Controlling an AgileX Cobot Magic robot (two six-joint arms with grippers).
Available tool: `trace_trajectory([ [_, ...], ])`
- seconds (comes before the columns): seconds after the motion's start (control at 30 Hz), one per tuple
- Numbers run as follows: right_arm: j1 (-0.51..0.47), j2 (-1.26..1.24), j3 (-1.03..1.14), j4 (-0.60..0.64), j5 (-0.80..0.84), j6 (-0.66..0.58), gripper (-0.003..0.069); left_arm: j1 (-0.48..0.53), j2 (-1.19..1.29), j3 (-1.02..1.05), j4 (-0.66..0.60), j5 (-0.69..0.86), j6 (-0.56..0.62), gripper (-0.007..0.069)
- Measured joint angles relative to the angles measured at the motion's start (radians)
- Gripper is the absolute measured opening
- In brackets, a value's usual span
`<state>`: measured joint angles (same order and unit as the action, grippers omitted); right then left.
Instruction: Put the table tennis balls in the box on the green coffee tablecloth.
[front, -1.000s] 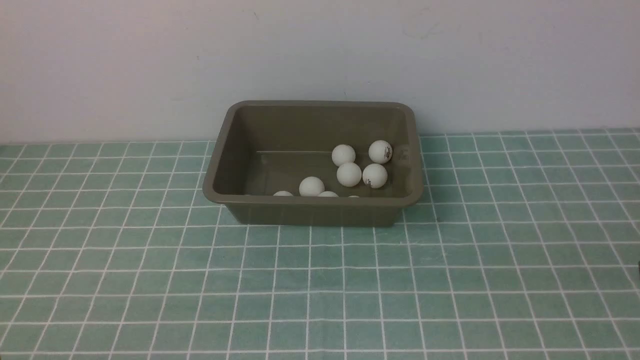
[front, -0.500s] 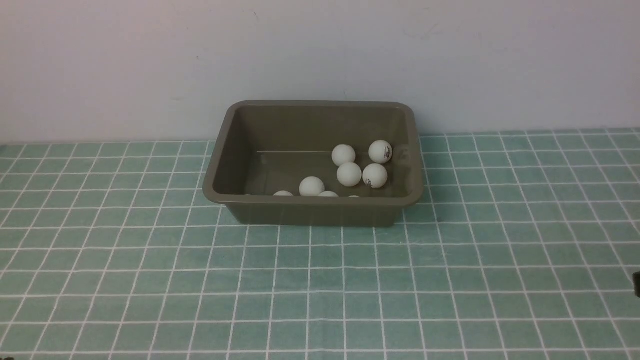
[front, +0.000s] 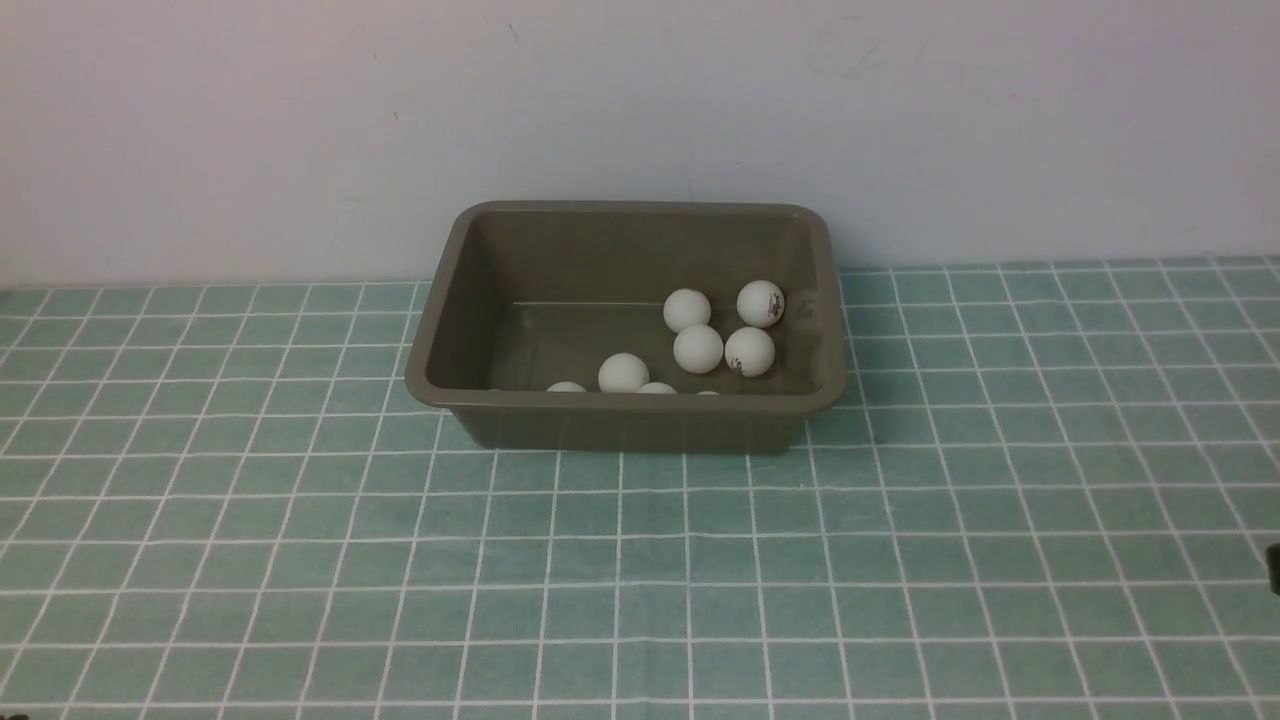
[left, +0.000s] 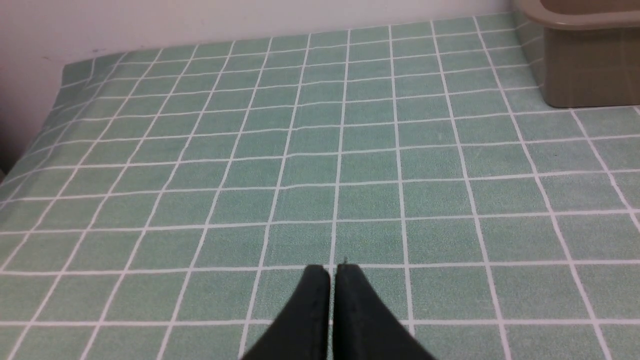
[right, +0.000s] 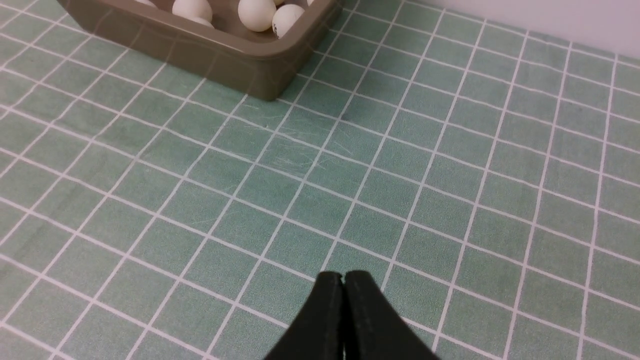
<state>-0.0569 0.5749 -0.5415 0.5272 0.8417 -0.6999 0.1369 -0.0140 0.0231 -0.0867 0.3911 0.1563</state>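
Teal-green checked tablecloth (front: 640, 560) with thin white grid lines fills your whole foreground, and no ball shows loose on it. Nearest you, your left gripper (left: 332, 272) hangs low over bare cloth, its black jaws pressed together on nothing; your right gripper (right: 343, 277) does the same on its side, empty too. Further out, the olive-brown rectangular plastic box (front: 445, 330) sits on the cloth against the pale wall. Inside it lie the small white table tennis balls (front: 698, 348), clustered toward its right and near wall, several half hidden behind the rim. Looks like the job is finished; your next move should only be a check for strays.
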Motion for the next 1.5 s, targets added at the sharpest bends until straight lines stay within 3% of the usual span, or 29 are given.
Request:
trace_trajectory([
  [0.23,-0.022,-0.059,0.002,-0.085,-0.010,-0.058,-0.0010,0.000,0.000,0.000,0.000,0.000,0.000,-0.0004],
  [0.4,-0.019,-0.234,0.102,-0.115,-0.197,-0.087,-0.0010,0.000,0.000,0.000,0.000,0.000,0.000,-0.0004],
  [0.67,-0.019,-0.465,0.409,0.089,-0.601,-0.081,-0.0010,0.000,0.000,0.000,0.000,0.000,0.000,-0.0004],
  [0.77,-0.019,-0.516,0.462,0.160,-0.666,-0.081,-0.0010,0.000,0.000,0.000,0.000,0.000,0.000,-0.0004],
  [1.5,-0.019,-0.554,0.509,0.250,-0.769,-0.077,-0.0010,0.000,0.000,0.000,0.000,-0.001,0.000,-0.0004],
])
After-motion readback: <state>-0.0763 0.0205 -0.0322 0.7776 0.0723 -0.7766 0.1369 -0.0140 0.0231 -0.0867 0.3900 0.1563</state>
